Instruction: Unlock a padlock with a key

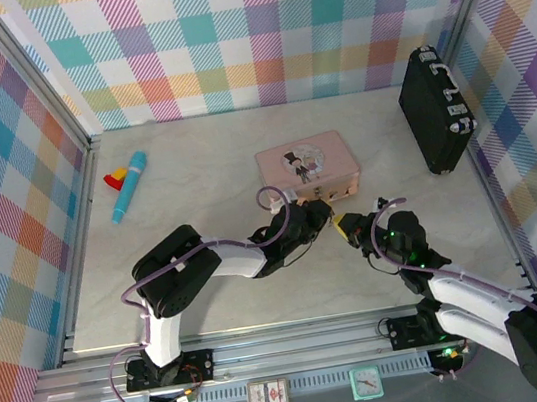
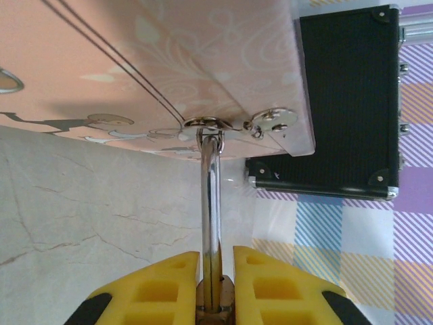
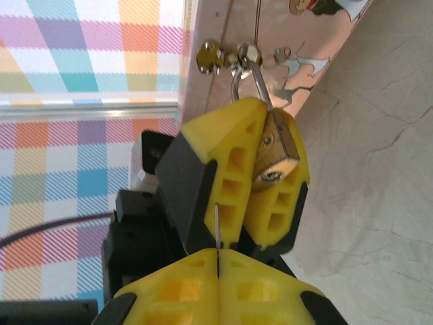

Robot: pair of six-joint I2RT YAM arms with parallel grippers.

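High rear view over the whole table (image 1: 211,290); both wrist views close on the padlock (image 3: 274,152), from opposite sides

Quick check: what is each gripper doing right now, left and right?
Left gripper: closed, holding the padlock by its body.
Right gripper: closed, pinching the key.

The walls (image 1: 224,36) all around have bright squares of pink, blue, yellow and purple, and the table top (image 1: 206,190) looks like pale stone with thin cracks.
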